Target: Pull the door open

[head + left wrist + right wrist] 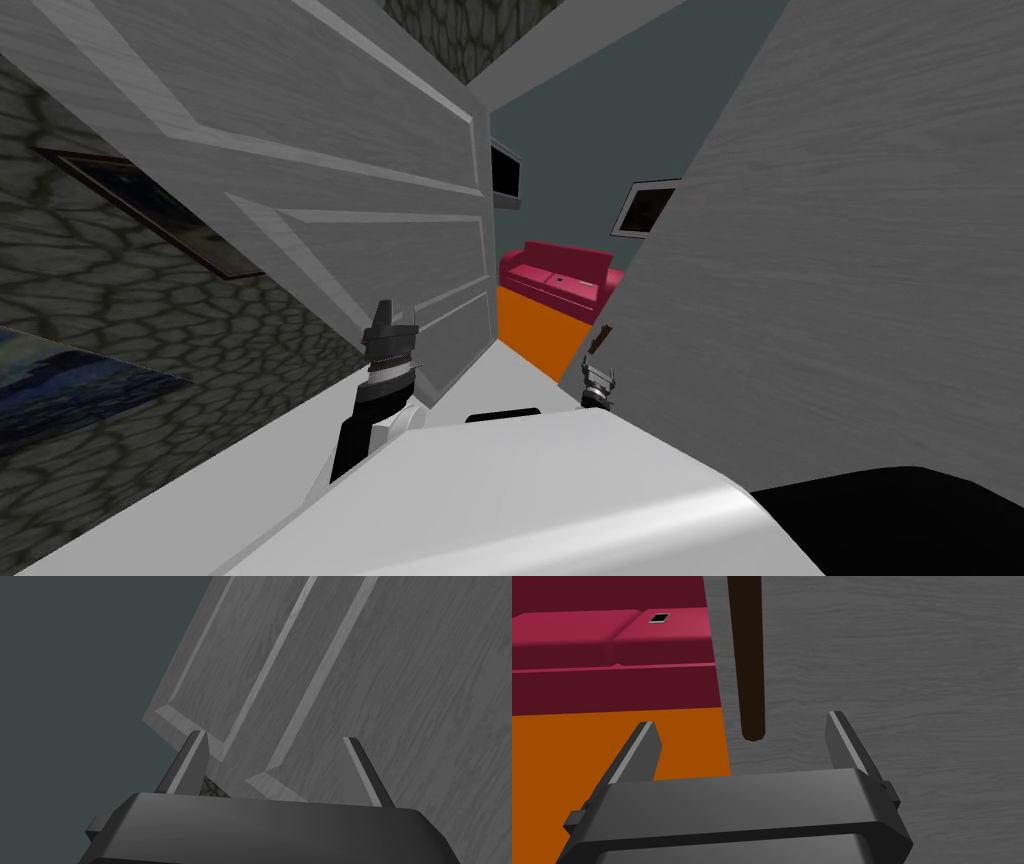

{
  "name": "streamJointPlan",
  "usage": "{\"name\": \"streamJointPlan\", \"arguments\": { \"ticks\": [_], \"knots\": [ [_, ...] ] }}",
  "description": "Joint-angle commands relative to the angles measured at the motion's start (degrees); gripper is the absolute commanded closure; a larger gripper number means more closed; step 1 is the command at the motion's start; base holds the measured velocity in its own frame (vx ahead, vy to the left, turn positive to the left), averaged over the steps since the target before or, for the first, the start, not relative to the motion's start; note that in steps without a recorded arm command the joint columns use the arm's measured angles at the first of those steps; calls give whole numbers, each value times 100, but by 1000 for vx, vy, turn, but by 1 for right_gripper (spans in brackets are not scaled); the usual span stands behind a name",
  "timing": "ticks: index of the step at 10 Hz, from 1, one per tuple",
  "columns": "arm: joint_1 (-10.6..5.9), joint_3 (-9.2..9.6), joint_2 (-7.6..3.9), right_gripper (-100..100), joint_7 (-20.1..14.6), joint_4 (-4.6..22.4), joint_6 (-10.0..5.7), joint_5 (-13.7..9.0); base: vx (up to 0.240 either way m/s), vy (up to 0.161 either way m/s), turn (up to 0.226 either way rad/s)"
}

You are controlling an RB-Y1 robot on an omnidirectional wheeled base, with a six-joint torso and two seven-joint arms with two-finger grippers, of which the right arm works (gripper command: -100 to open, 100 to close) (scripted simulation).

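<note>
Flat, even light, no source I can pick out, no hard shadows; the panelled door looks pale from above, dimmer up close. Past its edge the red sofa and orange floor shine brightest, and the walls splay toward the corners.

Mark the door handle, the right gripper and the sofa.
door handle (747, 651), right wrist view, middle of its dark bar.
right gripper (741, 719), right wrist view, midway between its fingertips.
sofa (547, 283), head view, red seat cushion.

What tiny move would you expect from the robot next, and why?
Probably ease the right gripper forward around the dark handle: its fingers stand open, and the handle on the grey door seems just beyond their tips.
</note>
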Motion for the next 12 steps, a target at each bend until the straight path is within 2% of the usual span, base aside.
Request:
{"name": "streamJointPlan", "arguments": {
  "ticks": [1,2,3,7,12],
  "knots": [
    [-69,18,-5,-100,-80,165,-65,-88,54,-53,60],
    [-36,12,4,-100,-38,88,-40,-55,23,-21,11],
    [-15,33,-113,-100,-237,190,-54,-39,103,3,-33],
    [35,69,-331,-100,-599,362,-64,2,134,-10,-21],
    [114,127,-676,-100,-1169,634,-80,67,95,0,-25]
  ]
}}
